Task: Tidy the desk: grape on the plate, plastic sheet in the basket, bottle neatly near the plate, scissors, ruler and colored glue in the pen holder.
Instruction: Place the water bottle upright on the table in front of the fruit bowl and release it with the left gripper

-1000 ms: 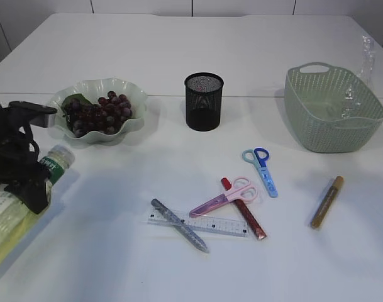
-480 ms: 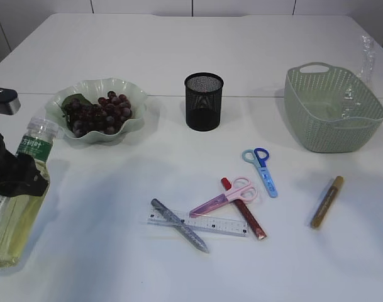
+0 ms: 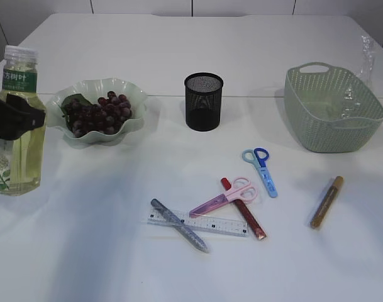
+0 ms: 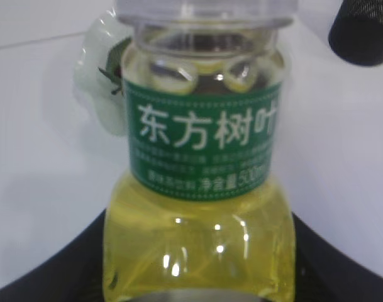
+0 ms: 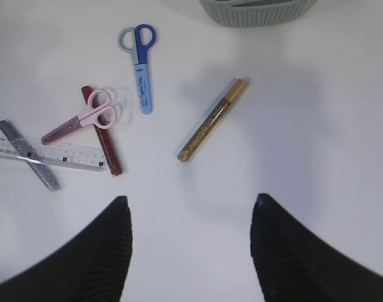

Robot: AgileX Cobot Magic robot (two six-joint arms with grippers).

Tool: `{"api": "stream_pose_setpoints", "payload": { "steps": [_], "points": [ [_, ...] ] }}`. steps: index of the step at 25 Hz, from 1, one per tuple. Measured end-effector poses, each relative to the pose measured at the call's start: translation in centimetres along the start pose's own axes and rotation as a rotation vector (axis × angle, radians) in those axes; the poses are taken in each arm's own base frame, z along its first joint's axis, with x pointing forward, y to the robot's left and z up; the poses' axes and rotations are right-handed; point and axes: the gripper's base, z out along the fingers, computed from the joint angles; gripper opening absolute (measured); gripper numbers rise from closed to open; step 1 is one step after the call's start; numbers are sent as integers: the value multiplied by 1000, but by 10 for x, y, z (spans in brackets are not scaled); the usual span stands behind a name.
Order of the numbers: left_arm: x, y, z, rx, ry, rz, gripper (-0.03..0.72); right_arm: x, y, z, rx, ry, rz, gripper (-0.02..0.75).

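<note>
While the ruler (image 3: 197, 223), the glue pens (image 3: 180, 225), the pink scissors (image 3: 224, 197) and the blue scissors (image 3: 261, 168) lie loose at lower centre, none yet in the pen holder (image 3: 204, 100) beyond, the grapes (image 3: 98, 114) sit in the plate (image 3: 136, 104) at upper left and clear plastic shows in the basket (image 3: 317, 123) at upper right. At far left, the left claw (image 3: 14, 118) grips the bottle (image 3: 16, 123) upright just beside the plate; the right claw (image 5: 190, 242) hangs wide, empty, above bare table.
</note>
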Motion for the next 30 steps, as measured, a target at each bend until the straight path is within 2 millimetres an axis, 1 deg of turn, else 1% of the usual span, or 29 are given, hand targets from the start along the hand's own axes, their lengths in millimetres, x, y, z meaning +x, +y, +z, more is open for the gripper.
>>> {"api": "stream_pose_setpoints", "payload": {
  "steps": [3,8,10,12,15,22,26,30],
  "points": [
    [-1,3,1,-29,-101,-7,428,0,0,0,0,2,0,453],
    [13,8,0,-87,-243,-18,428,0,0,0,0,2,0,454],
    [14,9,0,-106,-296,-20,428,0,0,0,0,2,0,454],
    [14,11,4,-119,-330,-18,428,0,0,0,0,2,-2,454],
    [14,12,13,-135,-372,-30,428,0,-1,0,6,2,-9,453],
    [26,13,44,-123,-449,-93,428,0,-2,0,17,2,-15,453],
    [30,10,56,-97,-507,-68,428,0,-2,0,18,2,-16,453],
    [39,8,68,-72,-531,-53,428,0,-2,0,20,2,-18,453]
  ]
}}
